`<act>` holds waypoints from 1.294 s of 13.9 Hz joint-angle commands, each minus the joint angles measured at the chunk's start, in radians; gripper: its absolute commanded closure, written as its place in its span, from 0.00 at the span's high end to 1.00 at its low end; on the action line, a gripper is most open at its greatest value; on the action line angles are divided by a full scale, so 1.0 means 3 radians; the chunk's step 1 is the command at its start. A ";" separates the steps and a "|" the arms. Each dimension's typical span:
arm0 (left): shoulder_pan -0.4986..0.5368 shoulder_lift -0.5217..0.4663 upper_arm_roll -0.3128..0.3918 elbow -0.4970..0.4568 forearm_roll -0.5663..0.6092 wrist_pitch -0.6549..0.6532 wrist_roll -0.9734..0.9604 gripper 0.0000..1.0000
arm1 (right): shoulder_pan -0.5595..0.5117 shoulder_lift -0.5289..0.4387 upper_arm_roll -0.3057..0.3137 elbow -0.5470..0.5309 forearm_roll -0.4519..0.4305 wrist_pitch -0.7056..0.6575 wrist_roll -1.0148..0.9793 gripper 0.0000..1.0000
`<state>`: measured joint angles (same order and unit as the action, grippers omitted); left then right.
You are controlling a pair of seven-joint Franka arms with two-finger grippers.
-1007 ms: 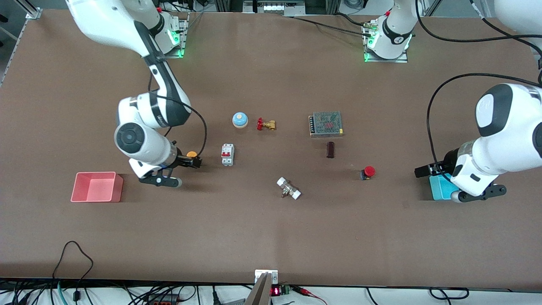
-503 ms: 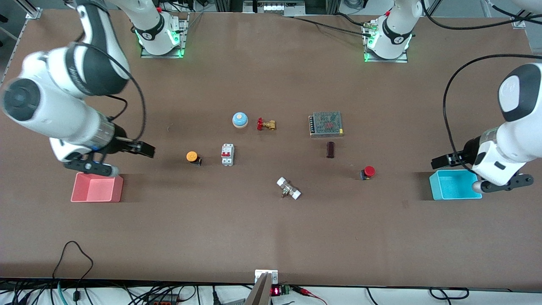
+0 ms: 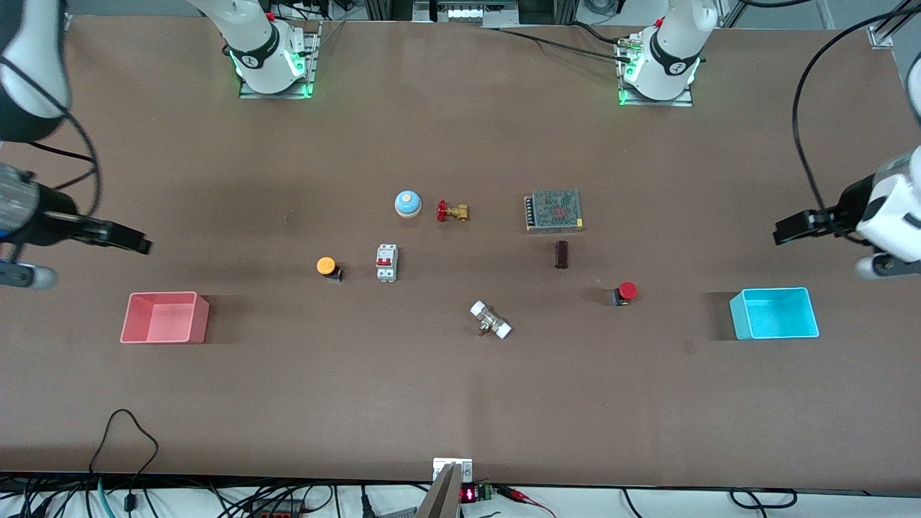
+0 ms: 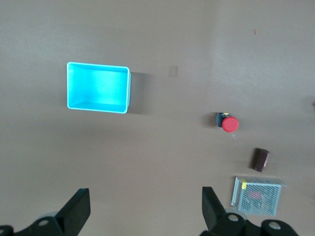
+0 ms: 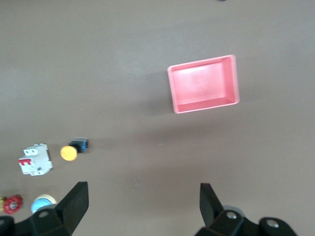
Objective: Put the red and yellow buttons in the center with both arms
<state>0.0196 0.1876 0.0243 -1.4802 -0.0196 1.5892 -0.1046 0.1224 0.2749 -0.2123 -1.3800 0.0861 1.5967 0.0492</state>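
Front view: Both arms have pulled back to the desk (image 3: 460, 403) ends; right hand (image 3: 133, 243) and left hand (image 3: 788, 232) hang released and empty, leaving yellow button (image 3: 327, 267) beside the breaker (image 3: 386, 262) and red button (image 3: 624, 292) resting mid-desk.
Left wrist view: Spread fingers (image 4: 78, 211) frame bare table, the cyan bin (image 4: 98, 87) beyond.
Right wrist view: Pink bin (image 5: 203, 84) sits empty; placement looks complete.
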 commanded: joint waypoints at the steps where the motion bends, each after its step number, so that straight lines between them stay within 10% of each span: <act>1: -0.0070 -0.0297 0.0098 -0.0280 -0.0108 -0.0015 0.0119 1.00 | -0.0167 -0.0267 0.0139 0.0003 -0.0200 -0.0244 -0.0301 1.00; 8: 0.0216 -0.0840 -0.0214 -0.0874 -0.0108 0.0215 0.0124 1.00 | -0.0362 -0.0911 0.0360 -0.0732 -0.0205 -0.0215 -0.0251 1.00; 18: 0.0328 -0.0779 -0.0178 -0.0583 0.0004 0.0051 0.0518 1.00 | -0.0357 -0.0932 0.0370 -0.0626 -0.0236 -0.0317 -0.0261 1.00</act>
<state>0.0848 -0.0376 -0.0208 -1.6765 -0.0308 1.6232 0.0146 0.0325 0.0147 -0.1219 -1.5626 0.0273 1.5082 -0.0261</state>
